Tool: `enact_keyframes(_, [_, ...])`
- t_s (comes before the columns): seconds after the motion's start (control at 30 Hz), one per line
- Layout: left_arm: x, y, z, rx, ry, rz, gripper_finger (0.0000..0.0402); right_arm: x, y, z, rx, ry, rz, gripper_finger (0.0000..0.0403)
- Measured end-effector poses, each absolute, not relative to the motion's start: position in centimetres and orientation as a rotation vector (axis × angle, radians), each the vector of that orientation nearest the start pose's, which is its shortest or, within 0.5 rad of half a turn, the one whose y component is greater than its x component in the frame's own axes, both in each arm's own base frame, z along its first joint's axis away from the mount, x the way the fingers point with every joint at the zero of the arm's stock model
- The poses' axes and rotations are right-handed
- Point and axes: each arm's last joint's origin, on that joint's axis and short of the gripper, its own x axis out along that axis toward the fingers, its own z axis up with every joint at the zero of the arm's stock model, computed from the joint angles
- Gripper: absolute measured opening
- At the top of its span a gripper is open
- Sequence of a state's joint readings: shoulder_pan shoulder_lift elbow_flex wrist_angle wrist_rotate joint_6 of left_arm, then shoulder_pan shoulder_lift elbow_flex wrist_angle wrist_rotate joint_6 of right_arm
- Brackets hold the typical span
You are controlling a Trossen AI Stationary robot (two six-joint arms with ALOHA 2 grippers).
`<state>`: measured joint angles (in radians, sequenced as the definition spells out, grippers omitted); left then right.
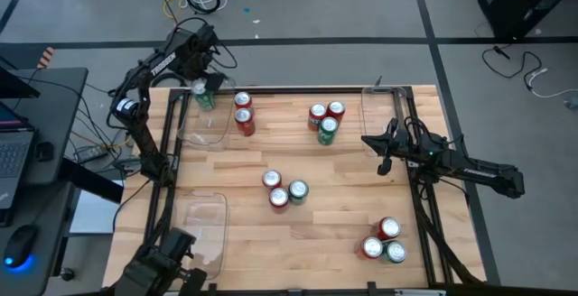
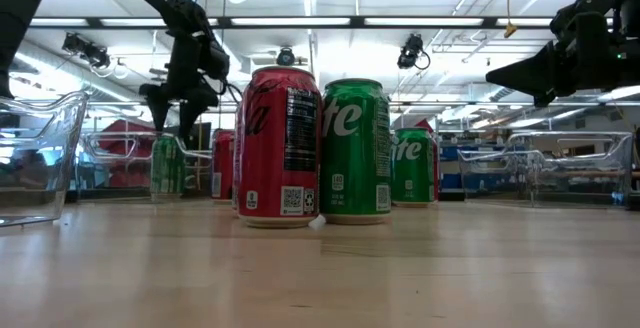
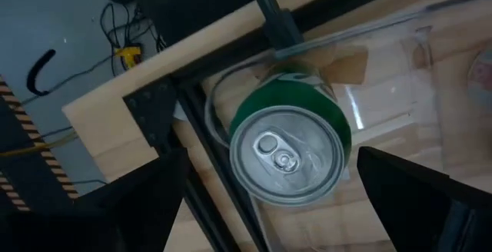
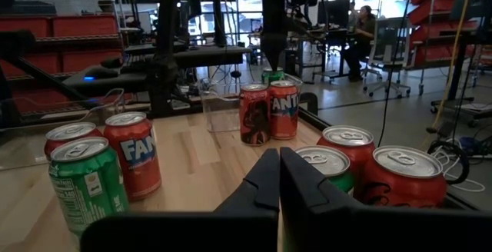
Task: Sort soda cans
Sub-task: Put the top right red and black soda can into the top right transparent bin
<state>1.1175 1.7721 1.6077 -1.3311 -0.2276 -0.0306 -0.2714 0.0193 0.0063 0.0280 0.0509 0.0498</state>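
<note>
The left gripper hangs with its jaws wide open just above a green can standing upright in the clear tray, probably the place for green ones, while the right gripper waits closed beside the other cans.

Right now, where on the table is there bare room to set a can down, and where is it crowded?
Bare wood lies between the middle trio and the corner trio, and between the red pair and the far trio. The near tray looks empty. It is crowded at the far tray, where the open left claw stands over a green can.
</note>
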Motion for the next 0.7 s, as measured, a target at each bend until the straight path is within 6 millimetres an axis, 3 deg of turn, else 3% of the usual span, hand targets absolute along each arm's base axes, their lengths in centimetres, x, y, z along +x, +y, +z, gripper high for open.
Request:
enact_keyframes(0.27, [15.0,29.4,30.6,-0.648,1.435,1.017,0.0381,9.4,-2.8,16.7,0.048,-0.023,-0.322,0.0])
enact_keyframes(0.7, [21.1,25.9,32.4,-0.391,1.348,0.822,0.038,9.4,-2.8,16.7,0.048,-0.023,-0.322,0.0])
